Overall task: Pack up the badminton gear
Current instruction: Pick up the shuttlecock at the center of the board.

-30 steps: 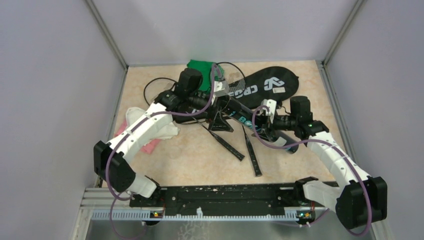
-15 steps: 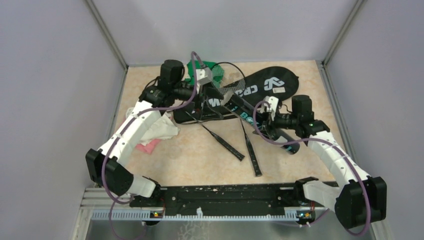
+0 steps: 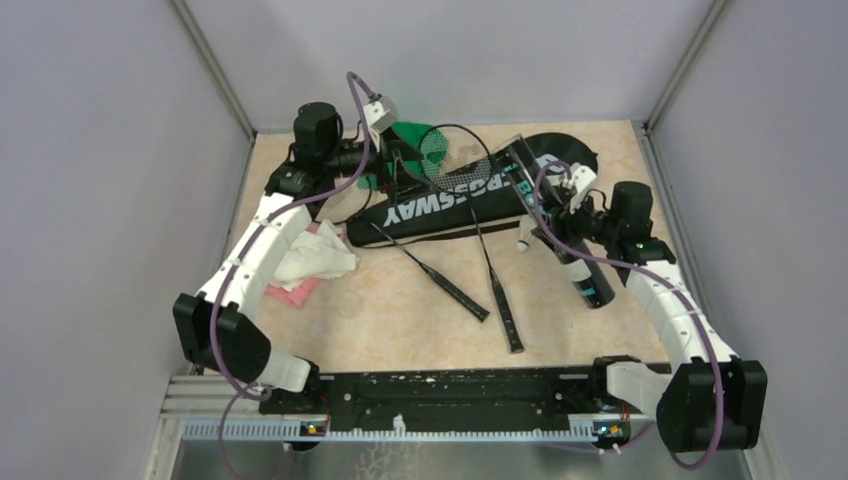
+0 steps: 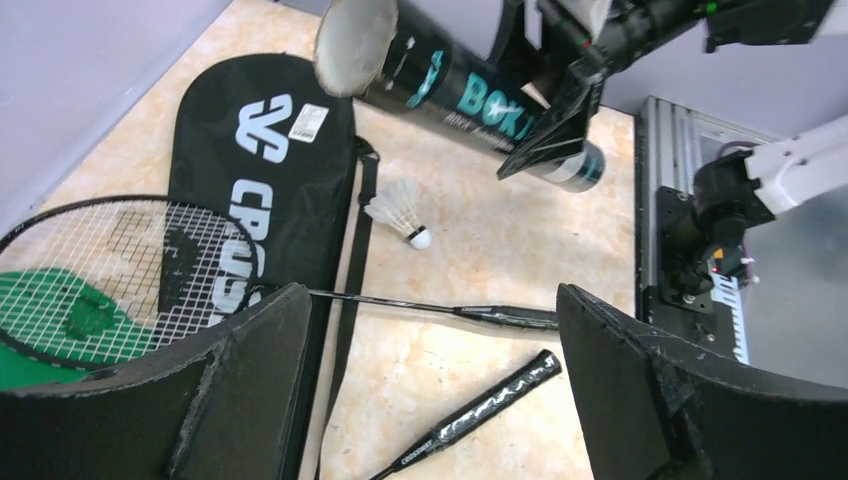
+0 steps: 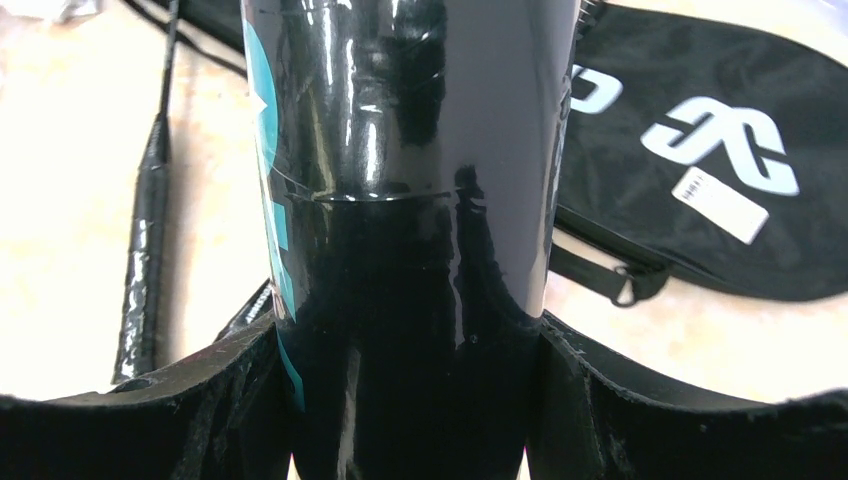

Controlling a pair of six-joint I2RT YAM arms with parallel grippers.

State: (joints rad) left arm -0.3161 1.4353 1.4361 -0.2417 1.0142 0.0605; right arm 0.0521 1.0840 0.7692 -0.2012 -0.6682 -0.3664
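My right gripper [image 3: 562, 222] [image 5: 410, 345] is shut on the long black tube with teal lettering [image 3: 592, 286] [image 5: 400, 150] [image 4: 470, 90], held tilted above the table at the right. The black CROSSWAY racket bag [image 3: 450, 200] [image 4: 270, 170] [image 5: 700, 130] lies flat at the back. Two thin black rackets have their heads [image 3: 455, 155] [image 4: 110, 265] at the back and their handles [image 3: 505, 320] [image 4: 490, 405] [image 5: 145, 260] toward me. A white shuttlecock [image 4: 400, 210] [image 3: 522, 243] lies beside the bag's strap. My left gripper [image 3: 398, 172] [image 4: 430, 335] hangs open and empty above the racket heads.
A green cloth [image 3: 408, 135] [image 4: 40, 335] lies under the racket heads at the back. White cloth [image 3: 318, 255] and pink cloth [image 3: 295, 292] sit at the left under my left arm. Grey walls enclose the table on three sides.
My left gripper opened fully, then lifted back and left, off the bag. My right gripper swung the tube to the right, uncovering the bag's lettering.
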